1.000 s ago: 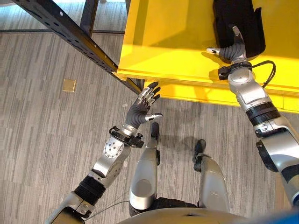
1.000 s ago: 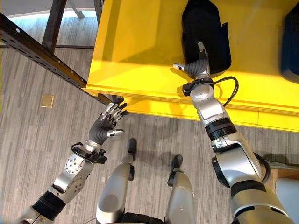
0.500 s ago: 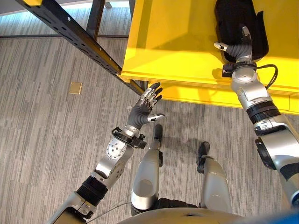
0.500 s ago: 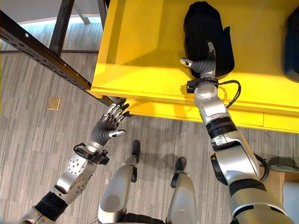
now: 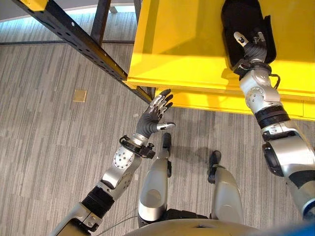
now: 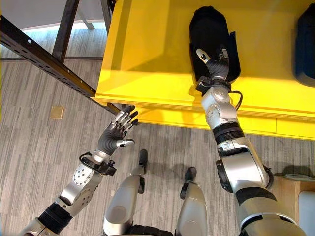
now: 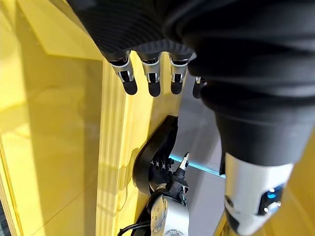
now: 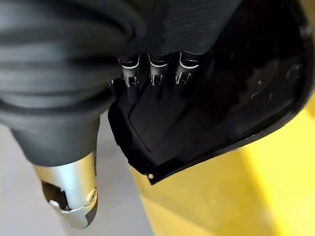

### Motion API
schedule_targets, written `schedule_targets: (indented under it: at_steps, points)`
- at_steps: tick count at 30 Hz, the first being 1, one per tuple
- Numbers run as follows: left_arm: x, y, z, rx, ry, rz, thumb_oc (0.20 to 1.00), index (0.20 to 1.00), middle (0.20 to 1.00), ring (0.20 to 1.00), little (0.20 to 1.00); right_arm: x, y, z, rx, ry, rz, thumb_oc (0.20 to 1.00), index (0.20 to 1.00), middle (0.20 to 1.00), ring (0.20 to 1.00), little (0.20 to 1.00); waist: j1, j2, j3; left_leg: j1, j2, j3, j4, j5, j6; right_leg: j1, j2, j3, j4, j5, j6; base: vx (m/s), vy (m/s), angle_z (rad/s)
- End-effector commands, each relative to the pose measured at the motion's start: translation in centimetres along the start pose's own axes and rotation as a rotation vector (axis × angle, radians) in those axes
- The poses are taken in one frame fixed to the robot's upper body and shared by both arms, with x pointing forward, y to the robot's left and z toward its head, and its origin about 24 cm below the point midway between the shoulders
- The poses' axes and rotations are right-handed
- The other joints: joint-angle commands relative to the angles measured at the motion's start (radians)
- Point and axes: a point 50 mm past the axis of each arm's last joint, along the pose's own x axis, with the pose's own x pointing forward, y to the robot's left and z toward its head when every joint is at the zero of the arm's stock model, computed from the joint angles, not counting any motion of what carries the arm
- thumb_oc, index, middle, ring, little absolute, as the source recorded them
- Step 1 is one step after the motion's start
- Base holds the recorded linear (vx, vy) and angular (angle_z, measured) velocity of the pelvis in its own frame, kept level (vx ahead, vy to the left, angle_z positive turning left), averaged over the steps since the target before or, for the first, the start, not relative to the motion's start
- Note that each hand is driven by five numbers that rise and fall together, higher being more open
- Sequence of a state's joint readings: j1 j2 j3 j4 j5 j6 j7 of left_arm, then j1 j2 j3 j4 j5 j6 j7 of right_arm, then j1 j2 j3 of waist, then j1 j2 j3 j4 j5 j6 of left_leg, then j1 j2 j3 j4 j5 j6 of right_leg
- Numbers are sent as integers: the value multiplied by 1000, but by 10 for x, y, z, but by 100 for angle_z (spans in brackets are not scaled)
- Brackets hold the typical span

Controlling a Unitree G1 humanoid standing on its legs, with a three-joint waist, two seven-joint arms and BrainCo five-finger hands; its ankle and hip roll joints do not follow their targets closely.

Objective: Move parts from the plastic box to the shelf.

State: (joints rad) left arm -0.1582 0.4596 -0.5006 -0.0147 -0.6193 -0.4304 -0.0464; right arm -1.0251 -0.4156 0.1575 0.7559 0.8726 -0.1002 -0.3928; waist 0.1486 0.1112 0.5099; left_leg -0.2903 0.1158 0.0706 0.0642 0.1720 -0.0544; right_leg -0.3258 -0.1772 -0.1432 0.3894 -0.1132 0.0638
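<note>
So the right hand is up in the upper right of the frame, resting on the black part that lies on the yellow shelf. Its fingers look straight and laid flat over the near end of the part, thumb sticking out to the side, so I'd call it spread and pressing or steadying, not clamped round anything. The left hand hangs in mid-frame just below the shelf's front edge, fingers spread, holding nothing. Progress-wise: this part looks like it's on the shelf already, and my guess is the hand is just nudging it into place or about to let go. There's a second dark thing at the far right edge of the shelf in the right eye view, can't tell if it's another part. How many parts are left I can't say. The right wrist view shows the fingertips flat on the part's glossy black surface and its thin rim, which the head views don't really give you. The left wrist view looks along the shelf edge at the other hand on the part.
</note>
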Motion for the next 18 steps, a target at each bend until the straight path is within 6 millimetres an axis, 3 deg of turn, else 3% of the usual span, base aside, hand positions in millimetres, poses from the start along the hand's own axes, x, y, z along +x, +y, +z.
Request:
schedule_targets:
  at_steps: [1, 18]
  points:
    - [1, -9, 18, -23, -125, -56, 1000, 1000, 1000, 1000, 1000, 4, 3, 28, 130, -104, -11, 1000, 1000, 1000, 1000, 1000, 13, -3, 10, 44, -25, 2, 12, -64, 17, 48, 24, -26, -39, 50, -23, 0, 0, 0]
    - [-5, -11, 14, -33, -122, -68, 1000, 1000, 1000, 1000, 1000, 4, -14, 40, 436, -140, -97, 1000, 1000, 1000, 1000, 1000, -5, 7, 10, 60, -27, 15, 4, -67, 20, 58, 21, -9, -55, 58, -20, 1, 0, -1]
